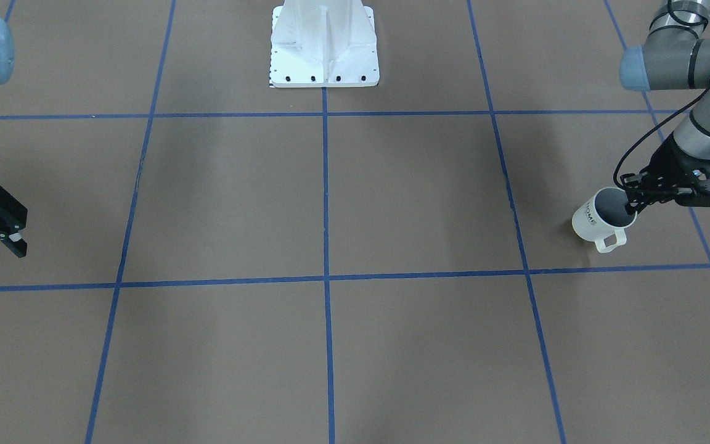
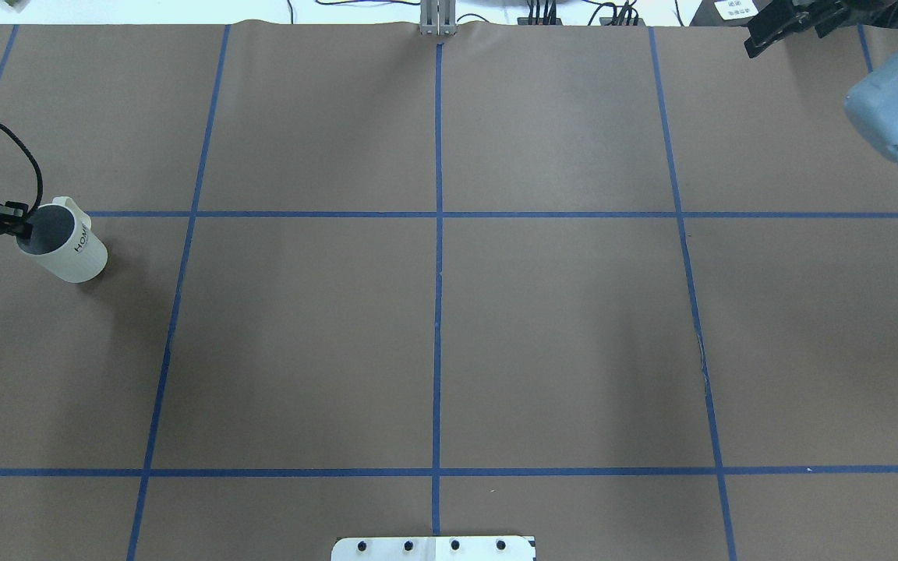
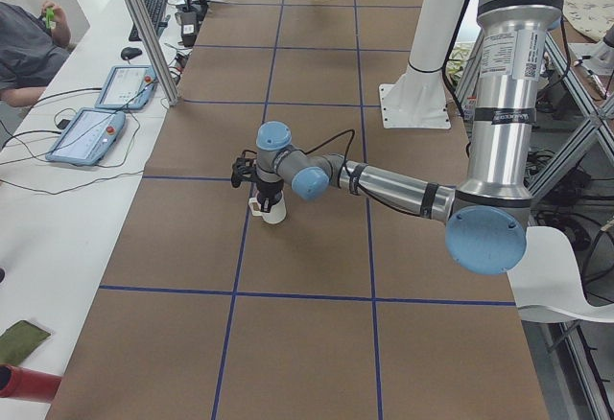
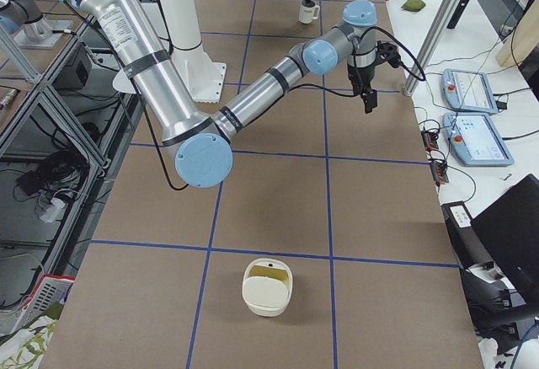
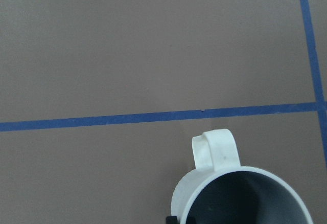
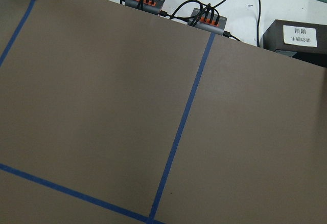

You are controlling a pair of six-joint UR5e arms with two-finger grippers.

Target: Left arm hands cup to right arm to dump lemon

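The cup (image 1: 589, 223), frame right, is gripped at its rim by the left end effector (image 1: 631, 203); the right end effector (image 1: 13, 242) is open.

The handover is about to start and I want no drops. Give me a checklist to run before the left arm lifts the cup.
1. Left gripper straddles the rim of the cup: ok.
2. Grip clamped on the rim: ok.
3. Cup upright on the table: ok.
4. Handle free of the grip: ok.
5. Lemon inside the cup: cannot tell, only the grey inside shows.
6. Right gripper open to receive: ok.
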